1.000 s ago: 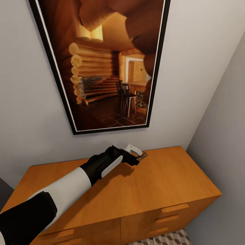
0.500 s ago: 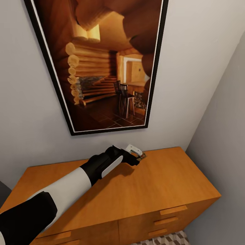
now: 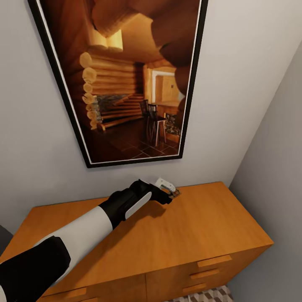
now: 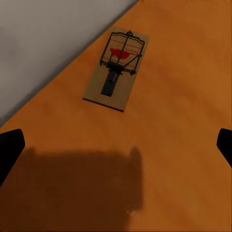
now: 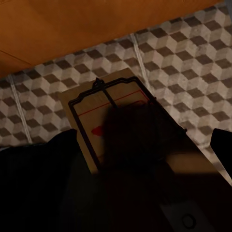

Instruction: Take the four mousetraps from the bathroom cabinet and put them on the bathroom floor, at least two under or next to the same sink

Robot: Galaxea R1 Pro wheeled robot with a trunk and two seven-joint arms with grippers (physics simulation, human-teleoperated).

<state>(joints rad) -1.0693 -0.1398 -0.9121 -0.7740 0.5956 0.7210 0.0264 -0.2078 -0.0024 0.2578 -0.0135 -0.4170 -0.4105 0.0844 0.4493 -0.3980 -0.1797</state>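
Head view: the left arm reaches from 8 o'clock across the flat top of the cabinet (image 3: 201,226), and the left gripper (image 3: 171,189) hangs low over the back edge, near the grey wall. A mousetrap (image 3: 175,192) lies flat on the wood right at the gripper's tip; whether the fingers touch it cannot be told here. Above hangs a black-framed picture (image 3: 126,79) of a log cabin interior. Drawer handles show at 5 o'clock, and a scrap of the bathroom floor (image 3: 205,295) at 6 o'clock.

Left wrist view: the mousetrap (image 4: 117,67) lies flat on the cabinet top (image 4: 183,145) towards 12 o'clock, beside the wall. Both dark fingertips (image 4: 8,150) sit wide apart at 9 and 3 o'clock, holding nothing, well short of the trap.

Right wrist view: a second mousetrap (image 5: 121,125) sits close before the camera, over the cube-patterned tiles (image 5: 193,53), with the cabinet front at 12 o'clock. Dark gripper parts flank it; whether the right gripper (image 5: 145,159) grips it cannot be told.
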